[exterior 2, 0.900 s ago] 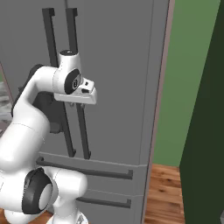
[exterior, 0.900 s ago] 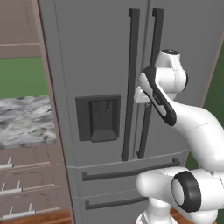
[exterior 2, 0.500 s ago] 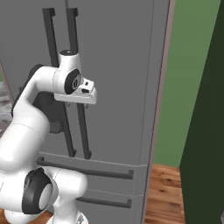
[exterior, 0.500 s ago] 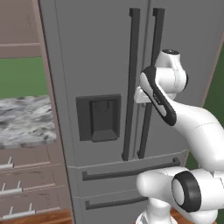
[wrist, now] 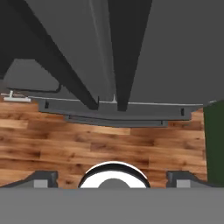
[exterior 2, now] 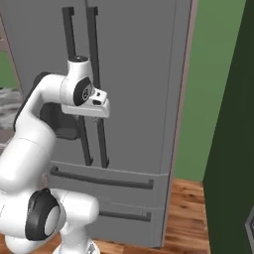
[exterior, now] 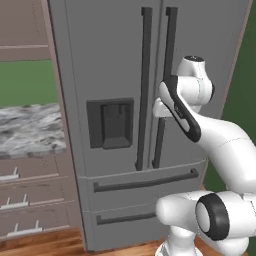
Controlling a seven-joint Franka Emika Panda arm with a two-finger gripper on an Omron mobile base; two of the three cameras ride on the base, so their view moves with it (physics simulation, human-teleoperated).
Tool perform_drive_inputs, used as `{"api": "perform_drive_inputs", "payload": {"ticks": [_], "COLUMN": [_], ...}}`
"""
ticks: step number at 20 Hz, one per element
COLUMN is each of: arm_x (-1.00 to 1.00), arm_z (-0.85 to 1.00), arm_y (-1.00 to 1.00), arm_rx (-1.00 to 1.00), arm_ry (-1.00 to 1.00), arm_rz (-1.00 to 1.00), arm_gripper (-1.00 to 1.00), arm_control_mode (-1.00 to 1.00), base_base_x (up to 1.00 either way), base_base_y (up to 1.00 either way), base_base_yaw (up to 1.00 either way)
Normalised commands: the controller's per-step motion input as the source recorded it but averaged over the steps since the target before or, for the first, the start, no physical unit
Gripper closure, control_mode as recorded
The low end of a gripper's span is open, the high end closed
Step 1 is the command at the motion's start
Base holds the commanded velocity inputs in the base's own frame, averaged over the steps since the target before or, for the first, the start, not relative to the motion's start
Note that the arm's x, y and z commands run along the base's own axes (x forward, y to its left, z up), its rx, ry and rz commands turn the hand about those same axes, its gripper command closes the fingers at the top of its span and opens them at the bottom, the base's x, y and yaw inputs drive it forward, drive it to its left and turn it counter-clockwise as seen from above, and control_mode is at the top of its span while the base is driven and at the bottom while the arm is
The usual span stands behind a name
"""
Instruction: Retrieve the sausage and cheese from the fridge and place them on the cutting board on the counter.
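Hand view: gripper [wrist: 112, 178] spread wide, holding nothing, looking down the fridge front.
Fridge [exterior: 115, 75]: doors shut; hand up beside the right door's dark handle [exterior: 165, 85].
Counter [exterior: 30, 130]: left of the fridge.

The fridge [exterior: 115, 75] fills the middle of the left base view: a tall grey French-door unit, both doors shut, with two long dark vertical handles [exterior: 145, 85] side by side near the centre seam. A dark dispenser recess [exterior: 110, 123] sits in the left door, and two drawers with dark horizontal bars lie along the bottom. In the right base view the fridge [exterior 2: 144, 74] takes the left and centre. At the left edge of the left base view the counter [exterior: 27, 130] shows a grey-and-white marbled top over brown drawers; what lies on it is perhaps out of frame.
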Motion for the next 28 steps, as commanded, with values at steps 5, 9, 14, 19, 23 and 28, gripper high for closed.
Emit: {"api": "perform_drive_inputs", "payload": {"ticks": [5,9,14,19,23,28], "arm_x": [0.00,0.00,0.00,0.06,0.30,0.31], "arm_z": [0.00,0.00,-0.01,0.02,0.21,0.46], "arm_y": [0.00,0.00,0.00,0.00,0.00,0.00], "arm_rx": [0.00,0.00,0.03,0.16,0.11,0.01], "arm_ry": [0.00,0.00,-0.13,-0.55,-0.28,-0.03], "arm_rz": [0.00,0.00,0.00,0.00,-0.01,-0.05], "arm_gripper": [-1.00,-1.00,-1.00,-1.00,-1.00,-1.00], "arm_control_mode": [1.00,1.00,-1.00,-1.00,-1.00,-1.00], "base_base_x": [-0.65,-0.40,0.00,0.00,0.00,0.00], "base_base_y": [0.00,0.00,0.00,0.00,0.00,0.00], "base_base_yaw": [-0.02,-0.04,0.00,0.00,0.00,0.00]}}
